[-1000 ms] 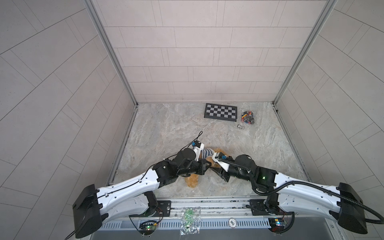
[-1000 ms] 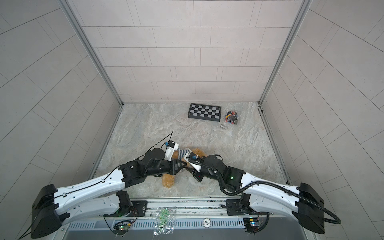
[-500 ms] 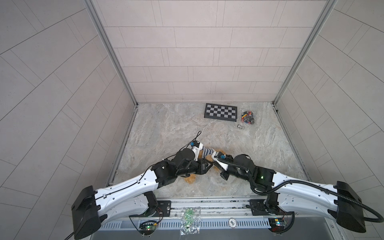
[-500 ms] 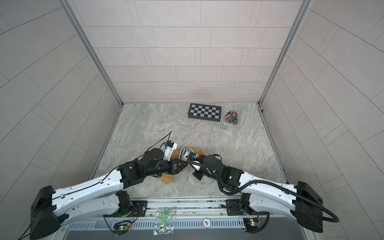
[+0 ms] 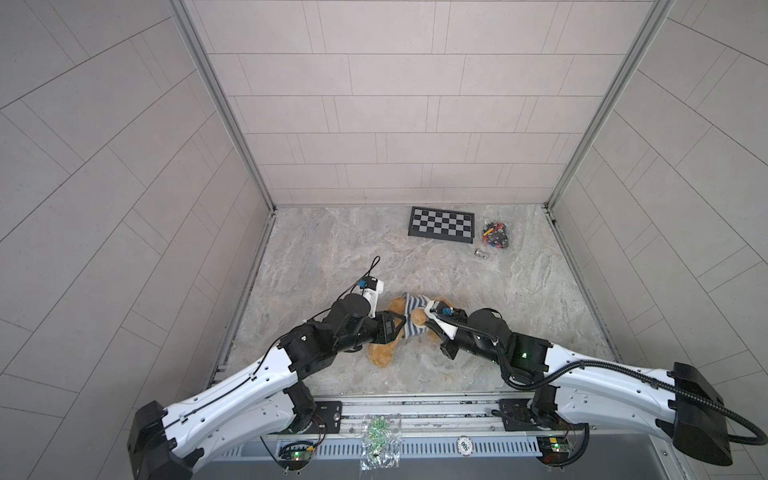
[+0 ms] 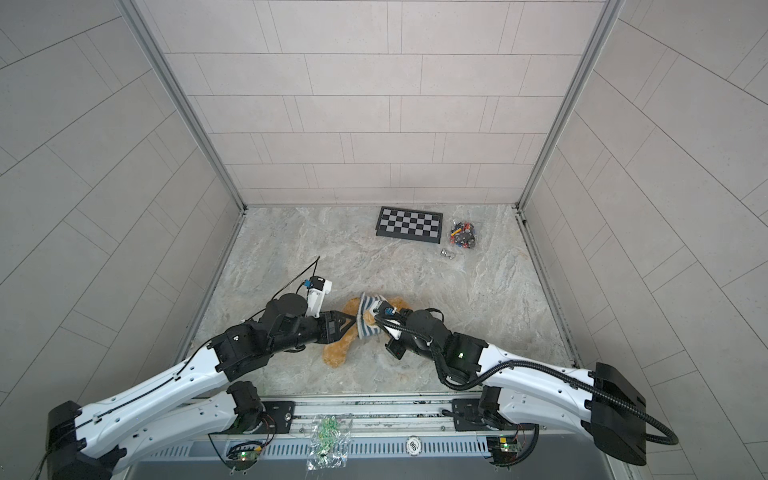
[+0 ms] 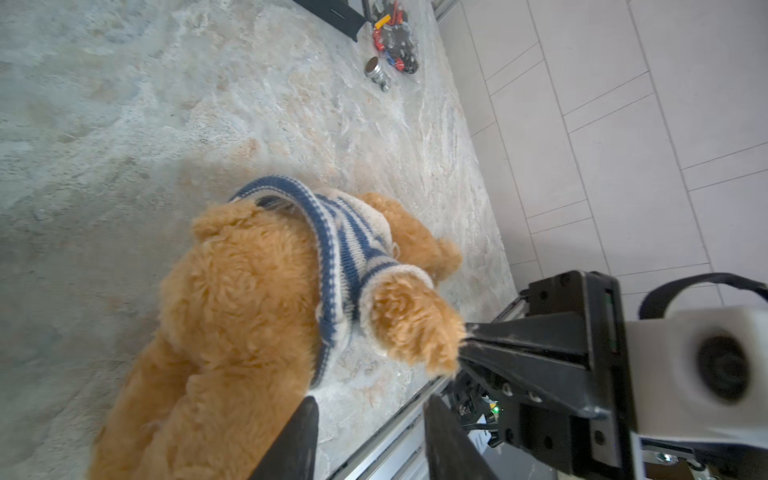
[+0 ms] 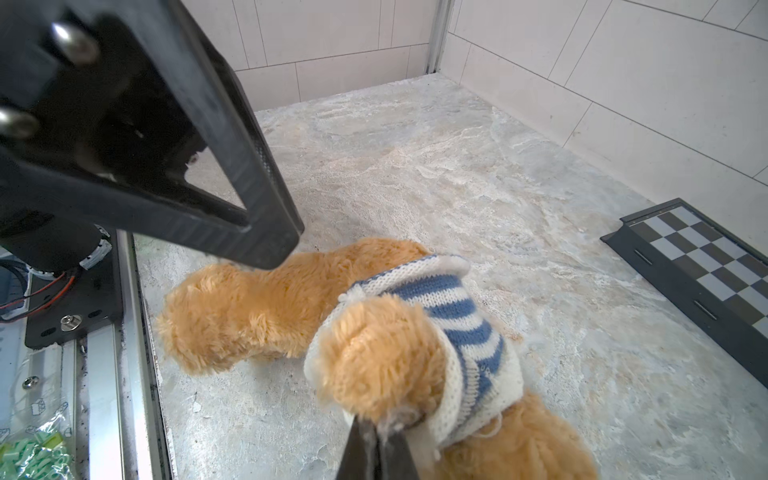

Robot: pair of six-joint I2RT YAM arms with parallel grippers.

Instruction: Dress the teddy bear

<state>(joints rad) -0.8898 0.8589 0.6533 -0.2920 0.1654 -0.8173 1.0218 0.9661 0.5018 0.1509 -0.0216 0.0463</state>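
The golden-brown teddy bear [image 5: 384, 353] [image 6: 338, 353] lies on the marble table near its front. A blue-and-white striped sweater [image 5: 411, 320] [image 7: 349, 245] [image 8: 469, 332] covers its upper body. One paw [image 7: 411, 328] [image 8: 374, 357] pokes out of a sleeve. My right gripper [image 8: 376, 428] [image 7: 463, 345] is shut on the tip of that paw. My left gripper [image 7: 372, 405] [image 5: 401, 330] stands open beside the bear's lower body, with only table between its fingers. The bear's head is hidden.
A checkerboard [image 5: 441, 224] lies at the back of the table. Right of it lie a bag of small coloured parts [image 5: 495, 235] and a small metal piece [image 5: 481, 252]. A bag of green parts [image 5: 378, 436] rests on the front rail. Tiled walls close in three sides.
My left gripper has opened and let go of the bear. My right gripper has shut on the paw. The bear has shifted slightly.
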